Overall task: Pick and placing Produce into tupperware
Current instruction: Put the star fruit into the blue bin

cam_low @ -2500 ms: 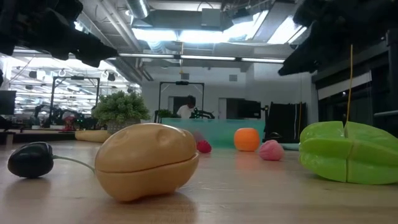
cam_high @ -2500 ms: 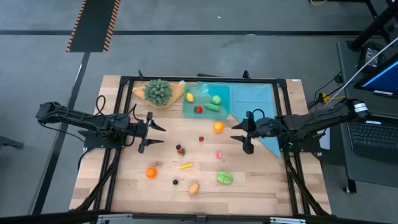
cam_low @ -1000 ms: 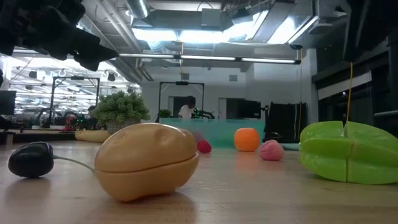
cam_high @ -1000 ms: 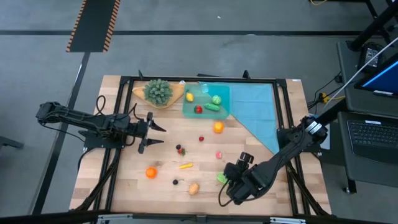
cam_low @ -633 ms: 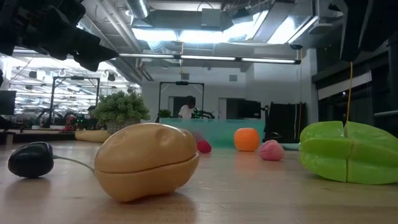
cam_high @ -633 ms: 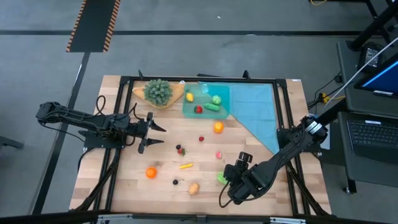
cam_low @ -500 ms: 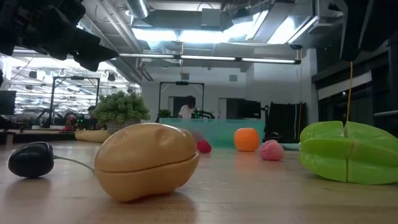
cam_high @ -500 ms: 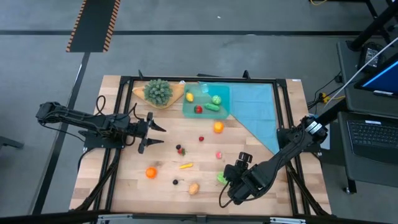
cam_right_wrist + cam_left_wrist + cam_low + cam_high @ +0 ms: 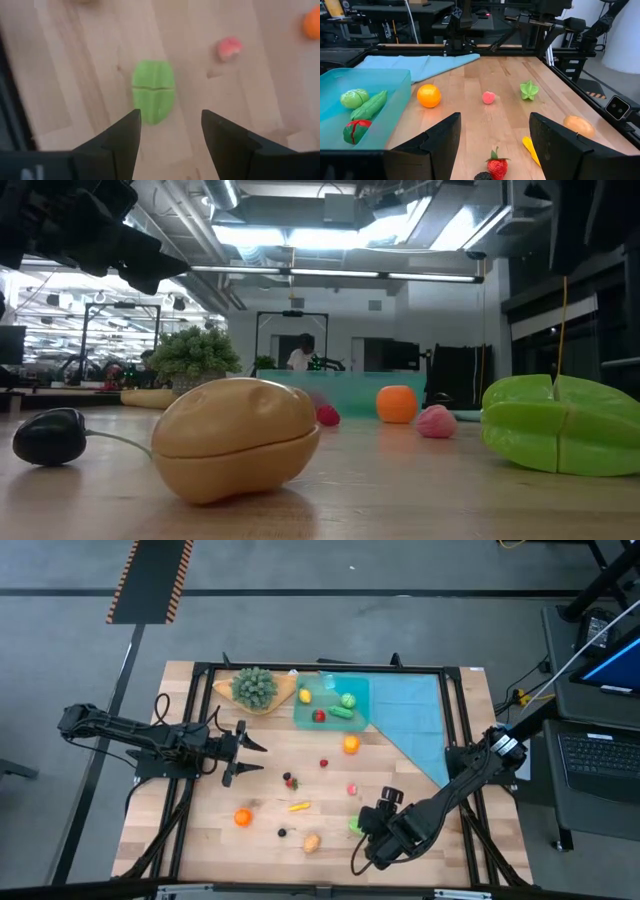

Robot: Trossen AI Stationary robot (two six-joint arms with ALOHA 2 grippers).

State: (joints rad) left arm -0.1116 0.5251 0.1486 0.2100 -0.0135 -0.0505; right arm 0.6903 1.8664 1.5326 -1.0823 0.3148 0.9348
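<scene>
High view, working from the near table edge toward the far one: still loose on the wooden table (image 9: 200, 830) are a tan potato-shaped piece (image 9: 312, 842), a small dark berry (image 9: 282, 833), an orange fruit (image 9: 242, 818), a yellow-orange sliver (image 9: 299, 806), the green star-ribbed fruit (image 9: 355, 826) partly under the right arm, a pink piece (image 9: 352, 789), a strawberry beside a dark berry (image 9: 289, 780), a small red piece (image 9: 324, 763) and a second orange (image 9: 351, 744). Farther back, the teal tupperware (image 9: 310, 716) holds four items: a yellow one, a round green one, a long green one and a red one. Judgement: roughly a third packed, about nine pieces left. Right gripper (image 9: 170, 132) hangs directly above the green fruit (image 9: 153, 97), fingers (image 9: 125, 140) spread wider than the fruit, one on either side as framed, holding nothing; contact with it is not evident. Likely step in hand: descent onto this fruit. Left gripper (image 9: 243, 753) waits mid-table on the left side, fingers (image 9: 440, 142) parted and empty, strawberry (image 9: 496, 166) just ahead of them, tupperware (image 9: 395, 80) beyond.
</scene>
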